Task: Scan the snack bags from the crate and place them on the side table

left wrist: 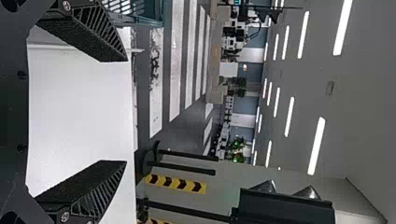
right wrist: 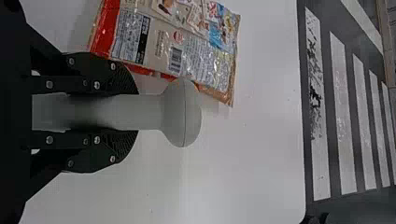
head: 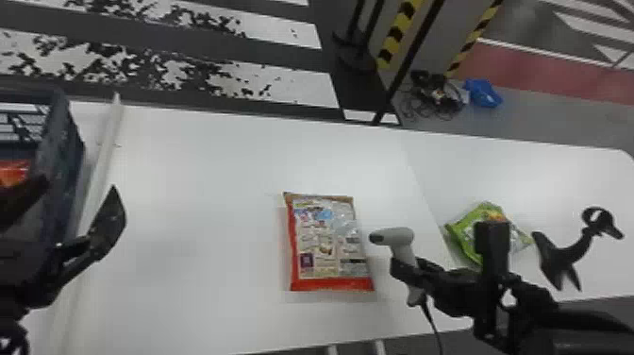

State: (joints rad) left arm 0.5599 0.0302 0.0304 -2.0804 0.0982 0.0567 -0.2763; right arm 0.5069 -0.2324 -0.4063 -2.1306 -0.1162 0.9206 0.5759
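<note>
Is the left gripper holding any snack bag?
No, the left gripper is open, its two fingers wide apart with nothing held between them.

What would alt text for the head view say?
The robot's right hand holds a grey scanner beside a red-edged snack bag on a white table; a green bag lies farther right, the open left hand near a dark crate.

The robot's arms point(head: 578, 333) are black. Its left gripper point(head: 79, 186) has wedge-shaped black fingers point(left wrist: 88, 35) with grainy inner faces and slatted sides; round silver screws point(right wrist: 96, 85) stud the flat black links point(right wrist: 67, 85) of its right gripper point(head: 404, 268).
</note>
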